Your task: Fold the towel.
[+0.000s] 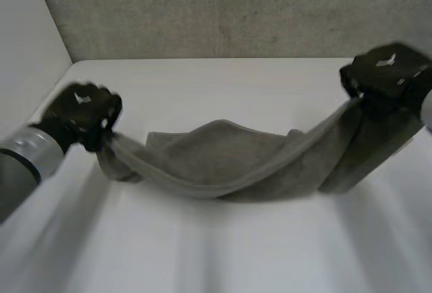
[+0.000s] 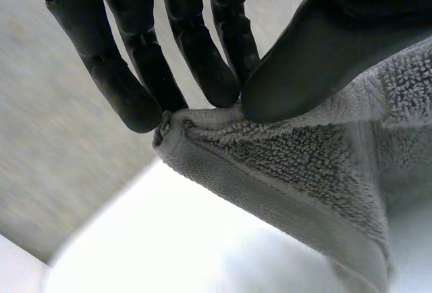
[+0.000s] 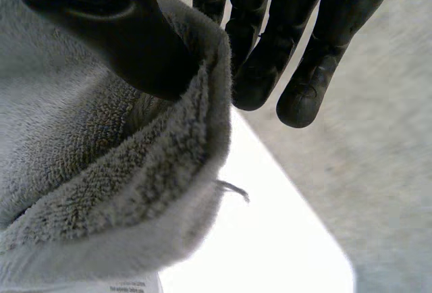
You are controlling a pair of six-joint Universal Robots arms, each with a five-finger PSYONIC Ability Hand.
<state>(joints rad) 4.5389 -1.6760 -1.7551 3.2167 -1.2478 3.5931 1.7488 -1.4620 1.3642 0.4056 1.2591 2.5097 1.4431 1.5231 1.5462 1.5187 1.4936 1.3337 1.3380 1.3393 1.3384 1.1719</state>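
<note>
Slackly, the grey towel (image 1: 223,161) sags in an arc across the middle of the frame, its lowest part down on the white surface (image 1: 202,252). At left, the left hand (image 1: 84,112) pinches one corner between thumb and fingers. At upper right, the right hand (image 1: 388,75) pinches the opposite end the same way.

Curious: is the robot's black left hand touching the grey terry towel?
Touching. Left wrist view: black left hand pinches a corner of the grey terry towel.
</note>
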